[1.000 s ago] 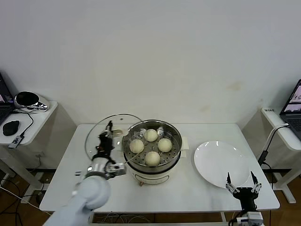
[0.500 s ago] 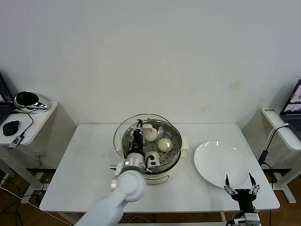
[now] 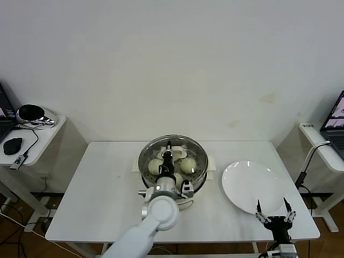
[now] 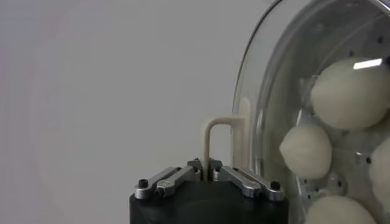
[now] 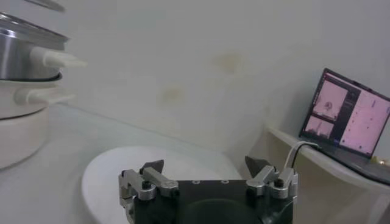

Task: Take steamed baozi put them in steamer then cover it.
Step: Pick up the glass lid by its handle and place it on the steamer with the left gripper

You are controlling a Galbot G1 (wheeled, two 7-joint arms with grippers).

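My left gripper (image 3: 167, 155) is shut on the cream-white handle (image 4: 209, 141) of the cover (image 3: 183, 144), a clear glass lid with a metal rim. It holds the cover over the steamer (image 3: 202, 174), roughly centred; I cannot tell whether the lid rests on the rim. Steamed baozi (image 3: 155, 166) show through the glass on the perforated tray, and also in the left wrist view (image 4: 306, 151). My right gripper (image 3: 275, 219) is open and empty at the table's front right, and its open jaws show in the right wrist view (image 5: 204, 168).
An empty flat white plate (image 3: 251, 185) lies on the white table (image 3: 97, 188) right of the steamer, just beyond my right gripper. It also shows in the right wrist view (image 5: 116, 173). Side tables stand at both sides, the left one (image 3: 37, 141) with a mouse and cables.
My left gripper has carried the cover rightwards from beside the steamer to above it, now centred. The right arm has stayed put.
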